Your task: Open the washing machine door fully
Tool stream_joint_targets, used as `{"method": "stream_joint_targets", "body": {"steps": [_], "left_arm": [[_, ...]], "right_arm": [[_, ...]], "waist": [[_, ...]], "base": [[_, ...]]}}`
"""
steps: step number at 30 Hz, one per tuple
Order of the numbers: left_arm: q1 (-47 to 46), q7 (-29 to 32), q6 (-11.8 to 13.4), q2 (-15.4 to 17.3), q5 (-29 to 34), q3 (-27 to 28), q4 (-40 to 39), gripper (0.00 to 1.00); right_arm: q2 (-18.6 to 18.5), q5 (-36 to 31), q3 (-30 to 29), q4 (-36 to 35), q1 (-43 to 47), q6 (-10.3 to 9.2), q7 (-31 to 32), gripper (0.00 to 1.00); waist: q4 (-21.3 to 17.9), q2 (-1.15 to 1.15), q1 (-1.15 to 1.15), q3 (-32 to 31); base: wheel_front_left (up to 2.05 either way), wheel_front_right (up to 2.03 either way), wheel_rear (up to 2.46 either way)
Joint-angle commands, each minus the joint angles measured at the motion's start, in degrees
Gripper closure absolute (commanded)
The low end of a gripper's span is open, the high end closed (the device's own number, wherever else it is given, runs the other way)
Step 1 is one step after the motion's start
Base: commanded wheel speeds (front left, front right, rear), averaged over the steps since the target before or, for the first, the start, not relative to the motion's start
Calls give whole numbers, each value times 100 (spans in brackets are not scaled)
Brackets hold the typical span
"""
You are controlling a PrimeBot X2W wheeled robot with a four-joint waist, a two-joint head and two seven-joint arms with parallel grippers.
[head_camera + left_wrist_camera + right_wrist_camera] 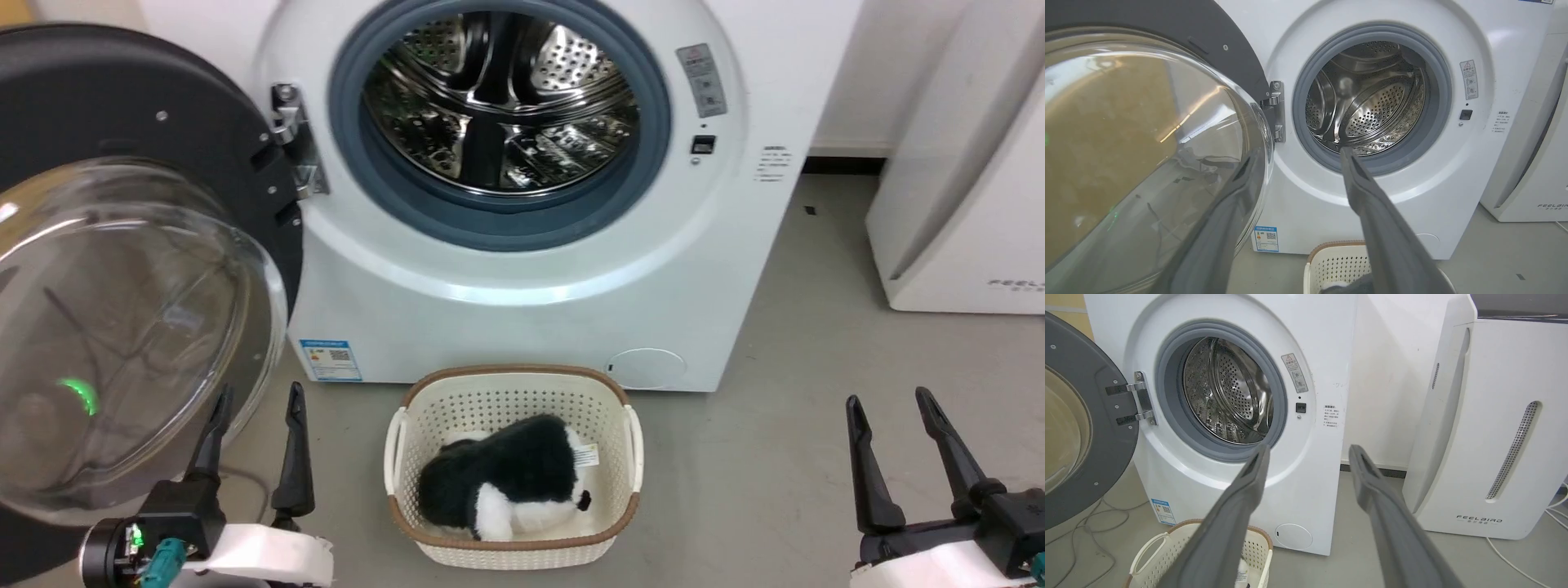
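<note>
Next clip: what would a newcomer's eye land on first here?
The washing machine door, swung wide at the left with its bulging glass bowl, catches the eye first, beside the shiny steel drum in the washing machine. On the floor below sits a white basket holding a black-and-white plush toy.

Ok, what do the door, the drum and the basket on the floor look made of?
Door: clear bulging centre looks like glass, see-through with reflections; dark glossy rim, probably plastic. Drum: shiny perforated metal, likely stainless steel. Basket: cream perforated walls, apparently moulded plastic, brown rim.
</note>
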Motion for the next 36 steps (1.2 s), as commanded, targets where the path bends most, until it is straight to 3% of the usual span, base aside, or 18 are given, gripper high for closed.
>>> {"method": "stream_joint_targets", "body": {"steps": [1, 10, 11, 36], "left_arm": [[86, -7, 76, 0, 62, -63, -18, 0], [327, -7, 127, -10, 22, -327, 78, 0], [280, 2, 133, -16, 25, -334, 80, 100], [251, 259, 194, -16, 80, -386, -6, 100]], "right_arm": [[14, 13, 15, -34, 89, 3, -25, 0], [14, 144, 92, -17, 184, 3, -25, 0], [0, 93, 83, -10, 119, 0, 3, 100], [1, 36, 182, -16, 53, 1, 258, 100]], "waist": [[-111, 0, 0, -6], [-293, 0, 0, -72], [-293, 0, 0, -71], [-294, 0, 0, -67]], "base": [[0, 0, 0], [0, 0, 0], [0, 0, 0], [0, 0, 0]]}}
